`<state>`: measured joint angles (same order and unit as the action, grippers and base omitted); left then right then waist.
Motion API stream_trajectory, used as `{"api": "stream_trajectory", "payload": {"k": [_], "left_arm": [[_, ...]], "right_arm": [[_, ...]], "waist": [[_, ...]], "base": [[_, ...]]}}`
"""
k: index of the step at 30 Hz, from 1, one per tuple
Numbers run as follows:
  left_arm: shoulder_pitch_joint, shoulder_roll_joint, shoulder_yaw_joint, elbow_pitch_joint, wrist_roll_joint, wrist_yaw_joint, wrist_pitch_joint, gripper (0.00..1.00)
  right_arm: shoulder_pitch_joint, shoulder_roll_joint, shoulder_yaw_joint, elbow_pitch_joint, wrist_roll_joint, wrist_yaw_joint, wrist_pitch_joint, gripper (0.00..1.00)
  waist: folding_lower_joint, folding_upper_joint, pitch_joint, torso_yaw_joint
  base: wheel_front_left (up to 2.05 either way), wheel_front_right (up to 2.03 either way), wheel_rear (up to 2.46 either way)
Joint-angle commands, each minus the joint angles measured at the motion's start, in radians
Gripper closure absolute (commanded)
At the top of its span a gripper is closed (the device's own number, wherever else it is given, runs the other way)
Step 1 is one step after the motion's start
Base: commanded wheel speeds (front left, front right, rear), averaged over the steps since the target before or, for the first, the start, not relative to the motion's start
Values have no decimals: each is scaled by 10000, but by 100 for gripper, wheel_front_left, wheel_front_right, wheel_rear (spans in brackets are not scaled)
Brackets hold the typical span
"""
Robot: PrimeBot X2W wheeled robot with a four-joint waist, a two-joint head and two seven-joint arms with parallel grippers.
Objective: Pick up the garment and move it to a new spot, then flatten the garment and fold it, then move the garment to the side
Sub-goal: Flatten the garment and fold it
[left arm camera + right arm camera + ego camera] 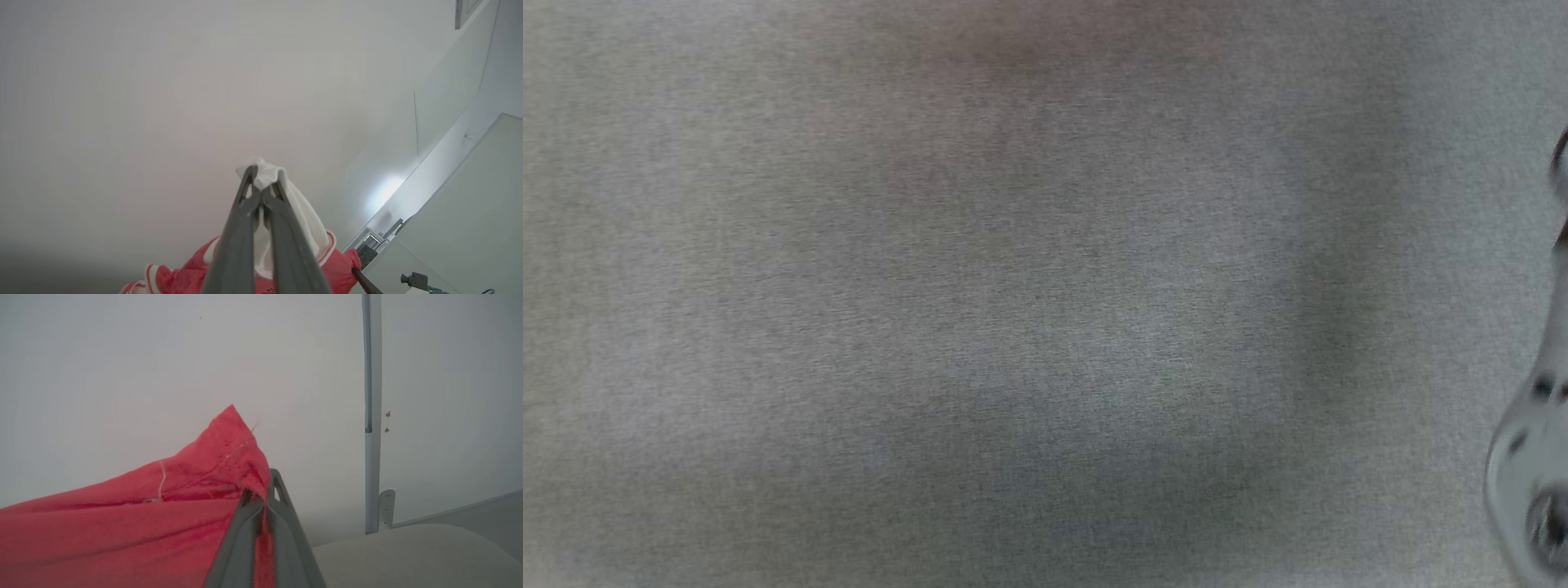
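Left gripper [264, 174]: clenched on a small bunch of white sleeve [304, 212], pinched right at the fingertips, with a puff of cloth poking out past them. The red body of the garment [179, 279] hangs bunched behind and below the fingers, striped trim showing.

Right gripper [260, 484]: clenched on a red hem corner [231, 433]. The corner stands up past the jaws, and the cloth runs off to that view's left in a long slack sheet.

Garment location: held up between the two grippers. Plain wall [163, 355] is behind it in both wrist views, so I judge it to be off the surface.

Head view: grey surface [980, 294], badly blurred. Pale smeared shape at the right edge [1531, 474], probably the right forearm.

Step, as judged: carrying the garment to its new spot; flattening and folding not yet done.

Risks:
- The left hold is shallow and on sleeve only. A pull from the cloth's weight or a sideways tug could slide it out, dropping that end.
- One sleeve plus one hem corner is a skewed pair of holds. Lowered like this, the slack middle lands first and may tuck under, leaving creases.
- Spreading the arms too far would strain the sleeve seam.
- With the head view this blurred, placement is hard to check.
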<state>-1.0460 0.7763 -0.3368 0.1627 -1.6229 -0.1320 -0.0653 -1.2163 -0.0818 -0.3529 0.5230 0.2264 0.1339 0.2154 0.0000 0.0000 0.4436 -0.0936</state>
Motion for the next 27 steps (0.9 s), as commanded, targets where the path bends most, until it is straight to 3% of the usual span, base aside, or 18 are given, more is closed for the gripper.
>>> {"api": "stream_trajectory", "payload": {"k": [1,8,13,21,27], "left_arm": [[940,-97,130,-366,-89,27,-271,100],[4698,-815,81,-1671,1,26,-1152,100],[6988,-1290,-200,-2494,241,26,-1304,100],[9302,-1082,-1337,-3533,1152,26,-1693,100],[10471,-709,-1764,-4388,1356,26,-1922,100]], "right_arm": [[889,-177,151,-179,290,-57,88,100],[4439,-264,997,-1413,1460,-55,500,100],[7240,-292,728,-3159,2296,-37,938,100],[10845,107,-308,-6148,3298,-34,1651,100],[12654,277,-771,-7603,3790,-34,2234,100]], "waist": [[0,0,-75,115],[0,0,-274,316],[0,0,-417,601],[0,0,-782,1042],[0,0,-1146,1197]], "base": [[0,0,0],[0,0,0],[0,0,0],[0,0,0],[0,0,0]]}}
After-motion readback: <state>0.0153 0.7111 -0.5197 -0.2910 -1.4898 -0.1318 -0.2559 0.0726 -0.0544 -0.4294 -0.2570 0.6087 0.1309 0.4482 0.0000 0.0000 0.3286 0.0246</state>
